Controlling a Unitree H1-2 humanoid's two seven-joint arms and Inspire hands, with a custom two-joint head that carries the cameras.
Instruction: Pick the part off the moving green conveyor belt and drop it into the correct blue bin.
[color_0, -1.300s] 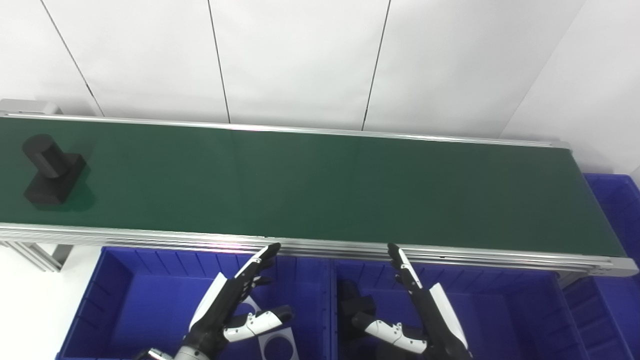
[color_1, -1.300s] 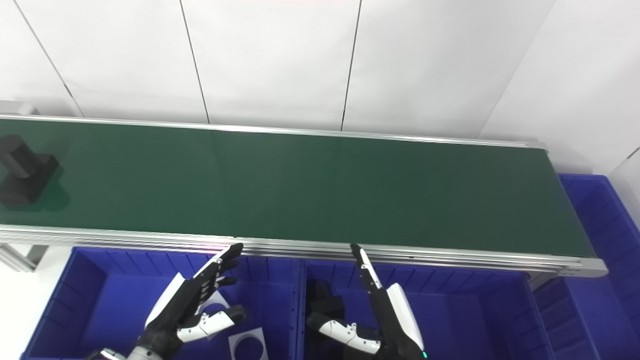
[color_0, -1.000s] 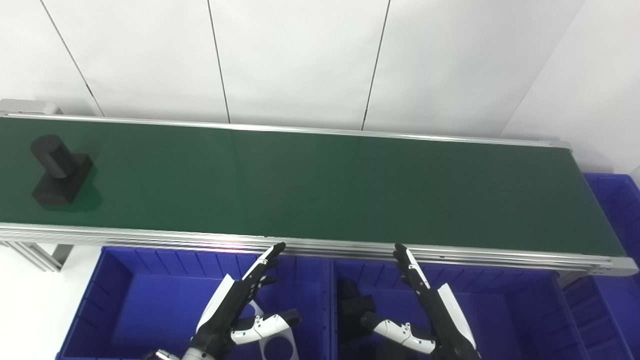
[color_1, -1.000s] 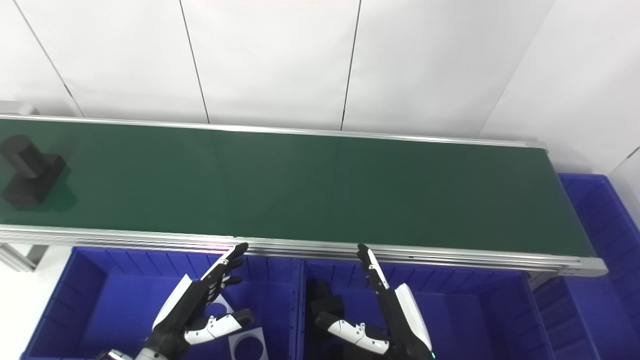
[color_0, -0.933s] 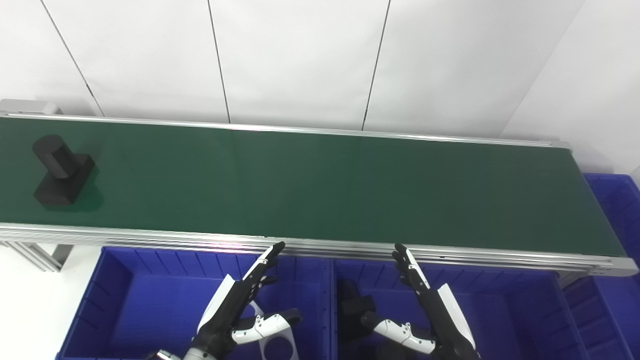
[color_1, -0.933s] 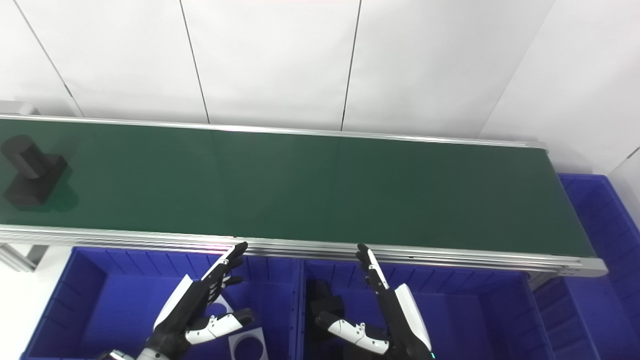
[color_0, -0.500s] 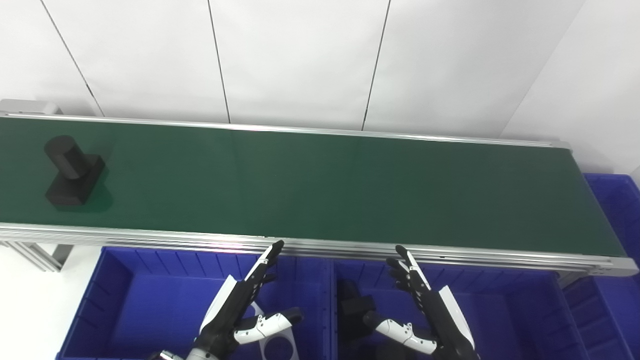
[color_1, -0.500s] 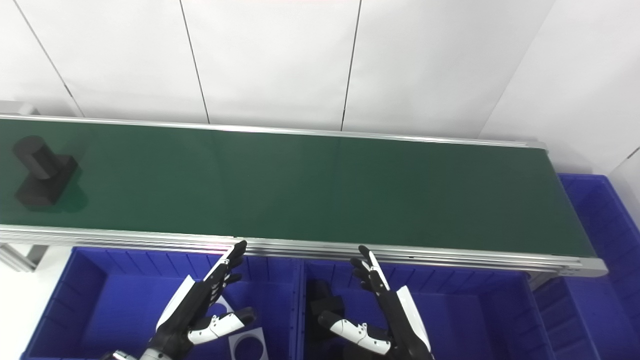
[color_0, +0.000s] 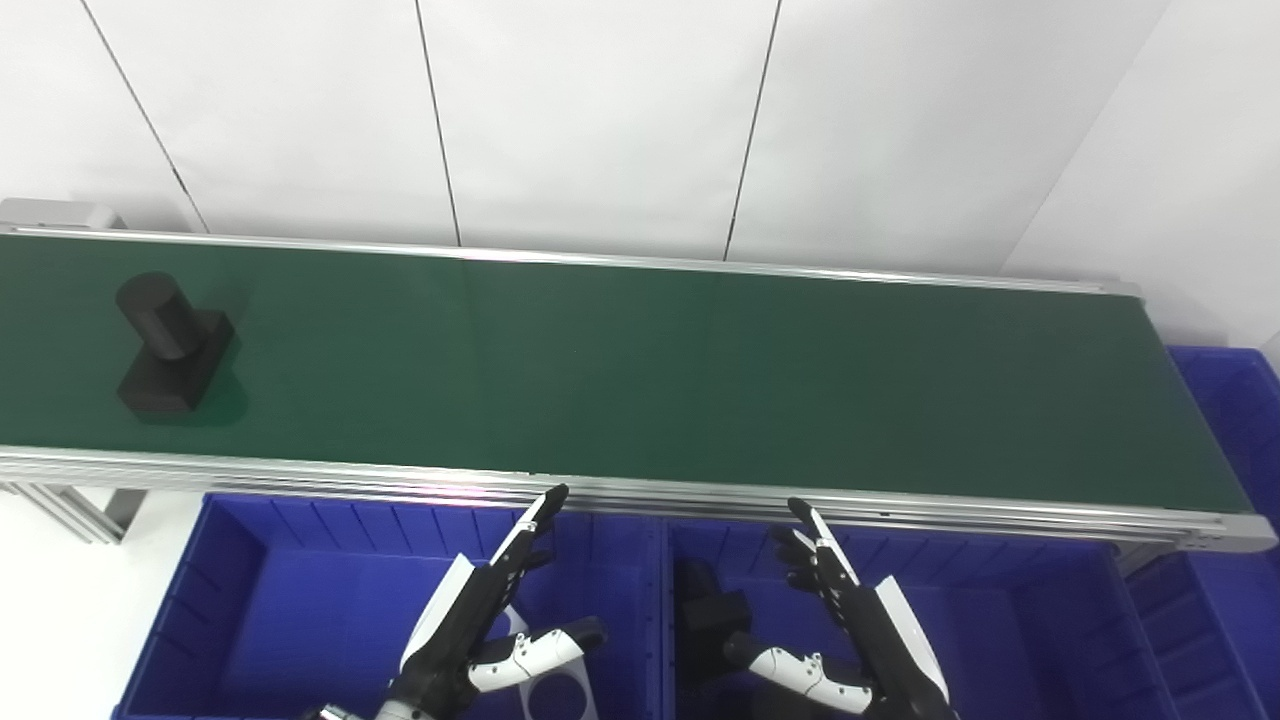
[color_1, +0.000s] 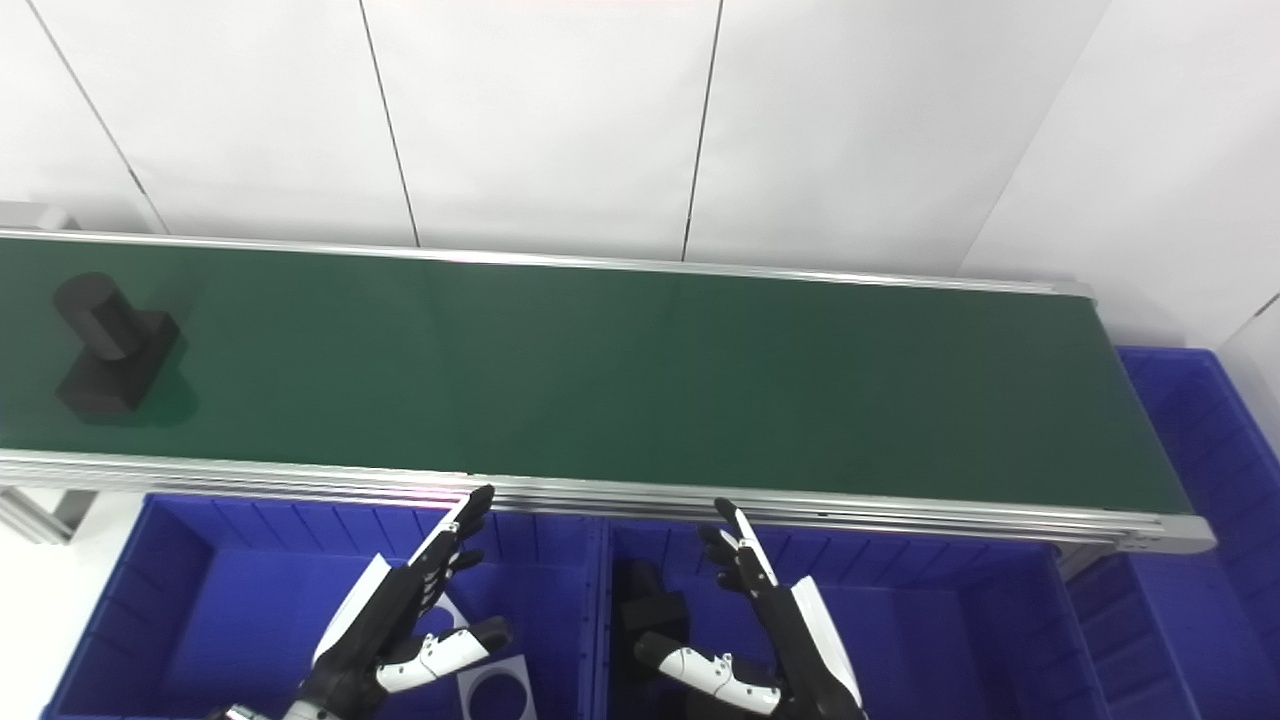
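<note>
You have the black part (color_0: 168, 345) standing on the green conveyor belt (color_0: 640, 370) near its left end. Your left robot hand (color_0: 480, 620) and right robot hand (color_0: 860, 640) hover empty, fingers spread, over the blue bins (color_0: 250, 600). No readable writing shows anywhere.

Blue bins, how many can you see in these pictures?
3. The left bin and the middle bin sit side by side below the belt; the third bin is at its right end, cut off by the frame edge.
</note>
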